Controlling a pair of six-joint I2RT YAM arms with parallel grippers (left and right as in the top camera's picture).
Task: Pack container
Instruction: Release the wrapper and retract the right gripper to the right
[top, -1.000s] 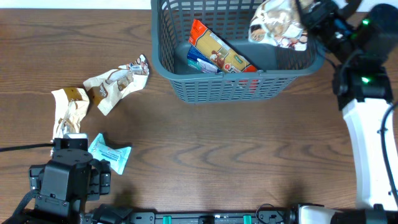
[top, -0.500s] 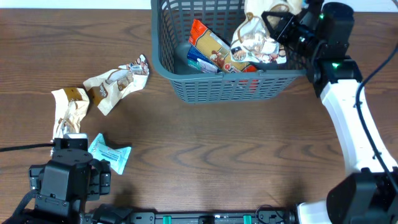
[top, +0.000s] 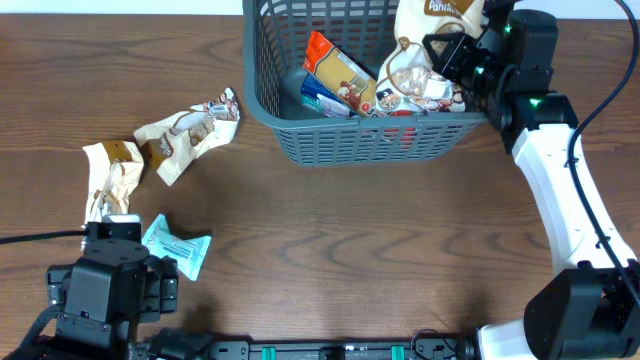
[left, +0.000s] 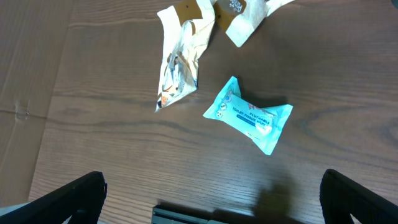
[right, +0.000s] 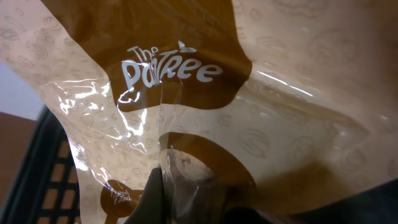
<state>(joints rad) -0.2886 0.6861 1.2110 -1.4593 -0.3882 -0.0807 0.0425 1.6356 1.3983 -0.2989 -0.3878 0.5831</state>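
Dark brown wood-grain table (top: 350, 230), seen from overhead; pale strip of wall along the far edge.

Container (top: 330, 140) stands at the far side of the table, right of centre, upright; its far end is cut off by the frame. Inside, a red-and-yellow packet (top: 345, 78) lies tilted against the left part of the bottom; a teal-blue packet (top: 318, 102) lies under its near-left edge.

Right arm (top: 560, 190) reaches from the near right up to the container's right side; right jaws are closed on a brown-and-cream bag (top: 418, 62), pinching its crumpled film. The bag hangs over the right half of the container, its lower end inside the rim; cannot tell whether it touches the packets below. Right wrist view is filled by the bag (right: 249, 124), with white lettering on a brown patch; one dark finger (right: 155, 196) shows at the bottom, and a piece of slotted wall at lower left.

Left arm (top: 100, 290) sits at the near left corner; left jaws are spread wide, one finger at each lower corner of the wrist view, nothing between them.

Three loose items lie on the table well left of the container: a light blue packet (left: 249, 115) just beside the left arm; a crumpled cream packet (left: 180, 68) beyond it; a cream-and-brown wrapper (top: 185, 132) farther and to the right, touching the cream packet.
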